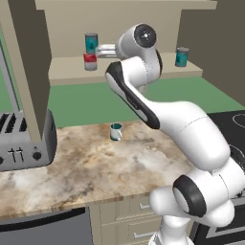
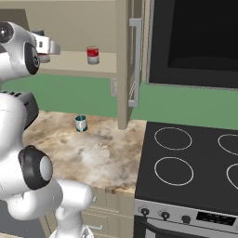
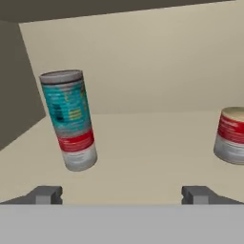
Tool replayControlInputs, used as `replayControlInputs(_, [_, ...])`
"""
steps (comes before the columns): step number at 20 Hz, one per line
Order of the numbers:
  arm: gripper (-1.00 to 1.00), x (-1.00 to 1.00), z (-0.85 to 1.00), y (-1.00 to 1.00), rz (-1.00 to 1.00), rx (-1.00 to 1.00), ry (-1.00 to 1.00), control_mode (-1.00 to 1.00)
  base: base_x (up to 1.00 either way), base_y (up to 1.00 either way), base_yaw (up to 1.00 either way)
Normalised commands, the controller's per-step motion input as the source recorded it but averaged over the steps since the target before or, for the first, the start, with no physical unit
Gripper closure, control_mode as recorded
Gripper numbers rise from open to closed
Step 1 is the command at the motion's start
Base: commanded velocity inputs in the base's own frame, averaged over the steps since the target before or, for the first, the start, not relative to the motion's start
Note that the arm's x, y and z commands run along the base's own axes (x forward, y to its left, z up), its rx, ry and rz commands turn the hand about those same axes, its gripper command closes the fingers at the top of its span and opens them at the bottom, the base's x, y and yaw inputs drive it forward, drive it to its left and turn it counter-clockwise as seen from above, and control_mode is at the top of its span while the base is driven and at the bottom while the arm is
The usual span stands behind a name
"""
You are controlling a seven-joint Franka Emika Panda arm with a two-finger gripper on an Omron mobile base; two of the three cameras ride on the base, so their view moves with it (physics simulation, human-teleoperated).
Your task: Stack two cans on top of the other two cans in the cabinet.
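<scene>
My fingers [image 3: 121, 194] stand wide open and empty, just short of the stacked teal can [image 3: 66, 102] on the red-and-white can [image 3: 76, 148]. Any sideways brush risks toppling this stack off the cabinet [image 1: 143, 74] shelf.

Red-and-white can [image 3: 232, 136] cut by hand view's right edge; toaster [image 1: 21, 143] cropped at left

At upper left of my left base view a teal can [image 1: 91, 42] sat on a red-and-white can [image 1: 90, 62]; another teal can [image 1: 181, 57] stood upper right. The cabinet [image 1: 124, 72] was beige, the mug [image 1: 116, 131] teal-and-white, the counter [image 1: 86, 167] mottled brown marble, my fingers [image 3: 47, 194] grey.
</scene>
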Motion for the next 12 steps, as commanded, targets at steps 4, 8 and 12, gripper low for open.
replayControlInputs(4, [-1.0, -0.18, 0.0, -0.59, -0.05, 0.0, 0.16, -1.0, 0.0, 0.0, 0.0])
replayControlInputs(8, [-1.0, -0.13, -0.02, -0.62, -0.03, 0.0, 0.06, -1.0, 0.0, 0.0, 0.0])
replayControlInputs(12, [-1.0, -0.11, -0.13, -0.56, 0.0, 0.0, 0.0, -1.0, 0.0, 0.0, 0.0])
